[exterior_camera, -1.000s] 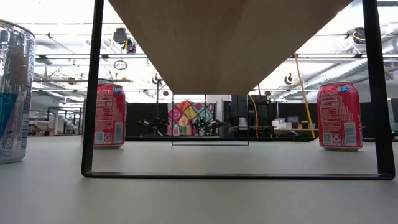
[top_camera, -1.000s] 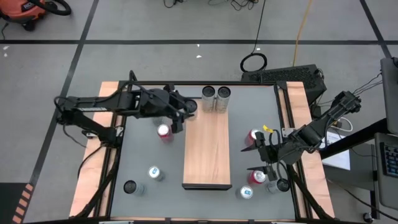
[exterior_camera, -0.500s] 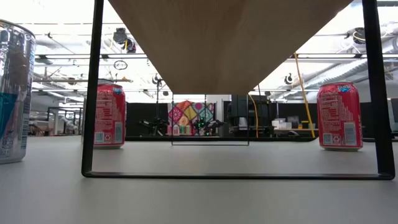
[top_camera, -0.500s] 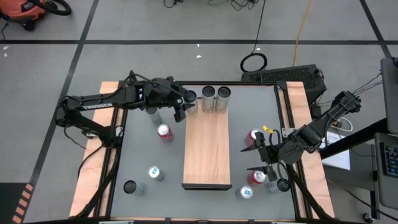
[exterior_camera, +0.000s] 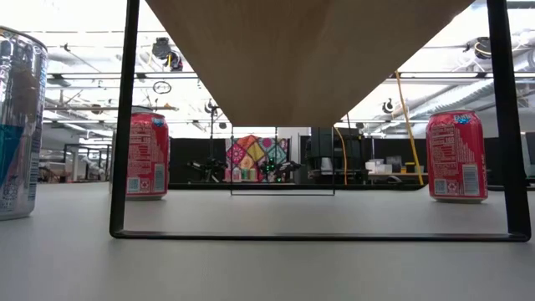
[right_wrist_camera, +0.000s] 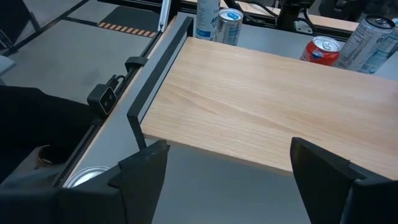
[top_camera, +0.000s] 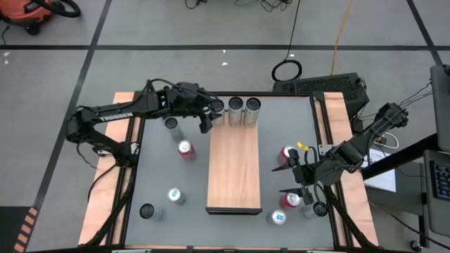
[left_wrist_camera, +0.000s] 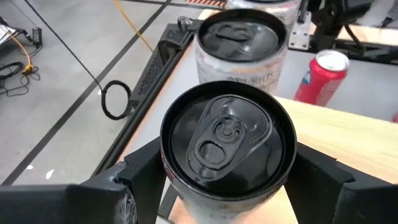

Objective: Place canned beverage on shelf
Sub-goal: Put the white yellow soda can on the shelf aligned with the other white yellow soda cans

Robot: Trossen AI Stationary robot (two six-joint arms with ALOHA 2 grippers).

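The left pincer pinches a black-topped can between its fingers, at the far left corner of the shelf. Just beyond it stand two more cans. The right pincer hangs spread beside the shelf's right edge, with a red can close by on the tabletop.

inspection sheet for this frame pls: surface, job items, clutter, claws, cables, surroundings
Surface: grey tabletop edged with pale wooden strips.
Job's things: wood-grain shelf stands mid-table; two cans on its far end, a third black-topped can at its far left corner.
Clutter: loose cans on the table both sides of the shelf, including a red can on the left and a red can on the right.
Claws: left claw shut on the black-topped can at the shelf's far left corner; right claw open, empty, right of the shelf.
Cables: a yellow cord and a coiled black cable on the floor.
Surroundings: an orange vacuum on the floor; a person in dark clothes partly seen.
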